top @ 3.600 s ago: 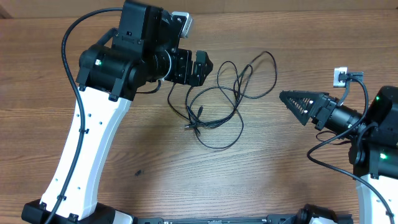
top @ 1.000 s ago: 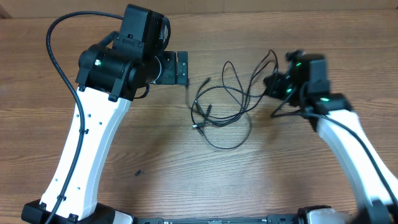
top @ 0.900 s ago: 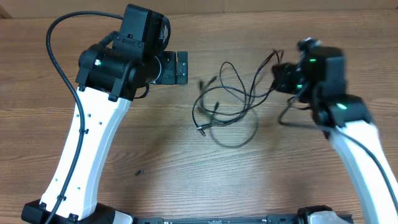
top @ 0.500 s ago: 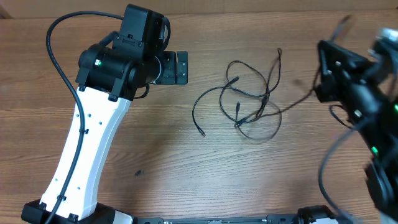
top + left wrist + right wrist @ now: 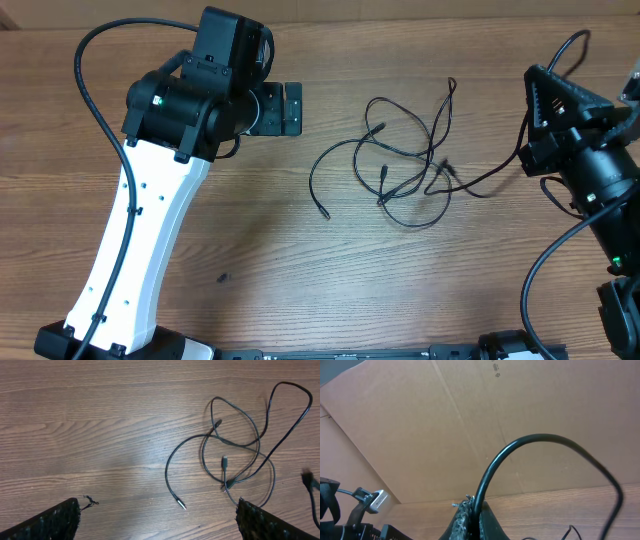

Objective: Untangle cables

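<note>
Pinched shut on one strand, your right end effector (image 5: 533, 72) stands right of the cables (image 5: 400, 165) sprawled on the desk (image 5: 250, 260). The tangle stretches leftward toward your left end effector (image 5: 292, 108), wide open and empty.

Soft, even light falls from above on the brown wood-grain table (image 5: 250, 260), bright enough to show its grain, and the overhead view is sharp from edge to edge. The thin black cables (image 5: 400, 160) cast only faint shadows close beside them. In the left wrist view a pale sheen lies on the boards just left of centre, and a dark shape at 3 o'clock is smeared. In the right wrist view the tan cardboard wall (image 5: 445, 420) is evenly lit, a shade darker at 9 o'clock.
</note>
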Motion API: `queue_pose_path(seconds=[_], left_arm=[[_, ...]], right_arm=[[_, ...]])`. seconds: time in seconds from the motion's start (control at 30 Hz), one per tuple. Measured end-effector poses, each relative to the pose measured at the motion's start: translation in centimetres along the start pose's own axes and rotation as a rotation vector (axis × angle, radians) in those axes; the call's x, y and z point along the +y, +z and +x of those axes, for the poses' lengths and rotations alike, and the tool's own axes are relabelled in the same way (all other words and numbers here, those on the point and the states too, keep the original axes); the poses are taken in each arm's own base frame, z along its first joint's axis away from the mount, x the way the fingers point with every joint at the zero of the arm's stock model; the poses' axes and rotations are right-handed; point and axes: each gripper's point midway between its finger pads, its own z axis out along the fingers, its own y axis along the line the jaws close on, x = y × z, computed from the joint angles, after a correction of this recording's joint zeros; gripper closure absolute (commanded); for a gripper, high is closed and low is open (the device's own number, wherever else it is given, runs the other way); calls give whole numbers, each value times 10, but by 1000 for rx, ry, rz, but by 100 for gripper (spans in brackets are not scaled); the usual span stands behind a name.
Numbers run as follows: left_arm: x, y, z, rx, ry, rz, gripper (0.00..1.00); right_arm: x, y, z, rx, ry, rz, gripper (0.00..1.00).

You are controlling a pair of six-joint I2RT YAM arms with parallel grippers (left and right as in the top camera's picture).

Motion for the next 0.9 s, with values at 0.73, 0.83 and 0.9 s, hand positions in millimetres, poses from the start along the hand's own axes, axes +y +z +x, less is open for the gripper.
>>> queue_pose_path(seconds=[0.73, 0.83, 0.9], left_arm=[[0, 0, 0, 0, 0, 0, 0], [0, 0, 0, 0, 0, 0, 0], [0, 0, 0, 0, 0, 0, 1]], right_arm=[[-62, -11, 22, 59, 9, 326, 96], [-62, -10, 22, 63, 13, 325, 96], [-58, -8, 25, 73, 24, 300, 96]])
